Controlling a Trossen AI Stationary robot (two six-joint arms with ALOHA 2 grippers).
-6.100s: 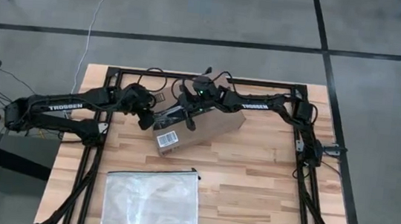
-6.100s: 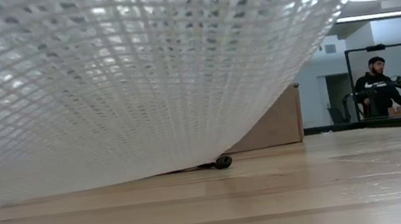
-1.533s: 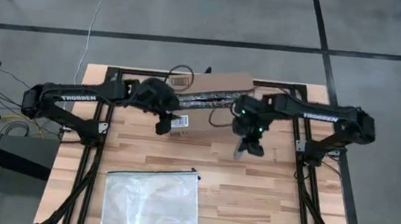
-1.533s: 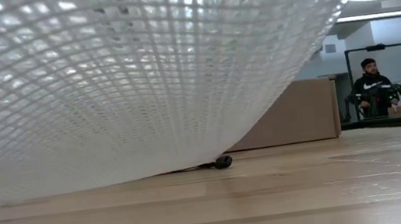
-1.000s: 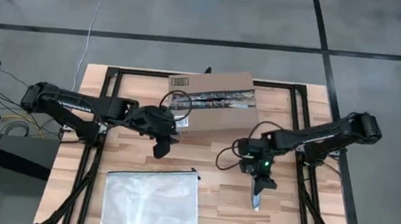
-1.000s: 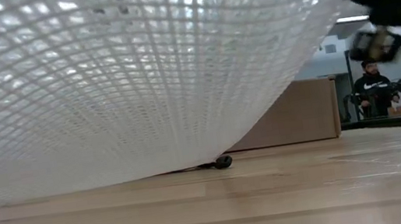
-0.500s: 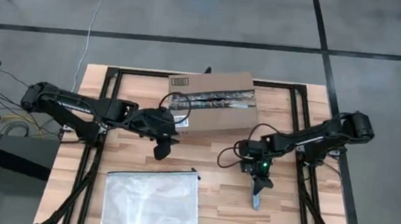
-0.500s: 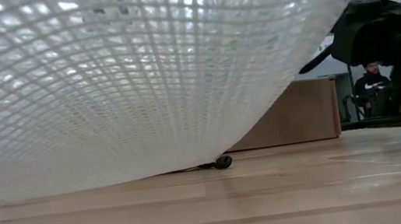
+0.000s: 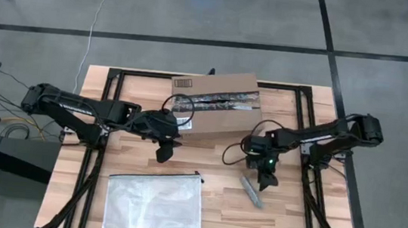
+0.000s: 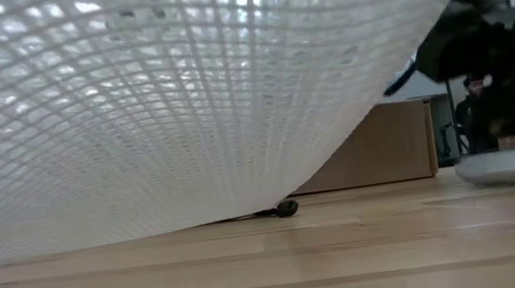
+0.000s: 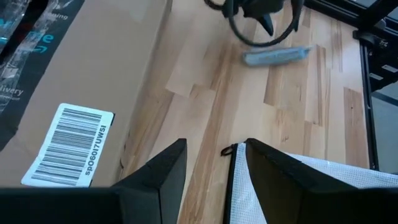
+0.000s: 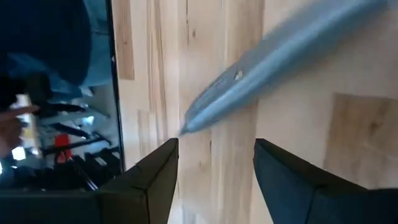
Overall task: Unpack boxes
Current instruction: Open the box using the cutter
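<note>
Two grippers were over the wooden table [image 9: 138,160], and neither held anything. The right gripper [image 9: 265,180] hung just above a slim grey tool [image 9: 252,191] that lay flat on the boards; its jaws stood well apart, with the tool's tip showing in the gap between them in the right wrist view and no finger touching it. The left gripper [image 9: 162,154] pointed down at bare wood between the cardboard box [image 9: 216,108] and the clear mesh zip bag [image 9: 154,207], jaws moderately open and empty. That box sat at the far middle of the table, its dark printed tape strip [image 9: 217,100] still running across the top and a white barcode label [image 11: 69,145] on its near left corner.
</note>
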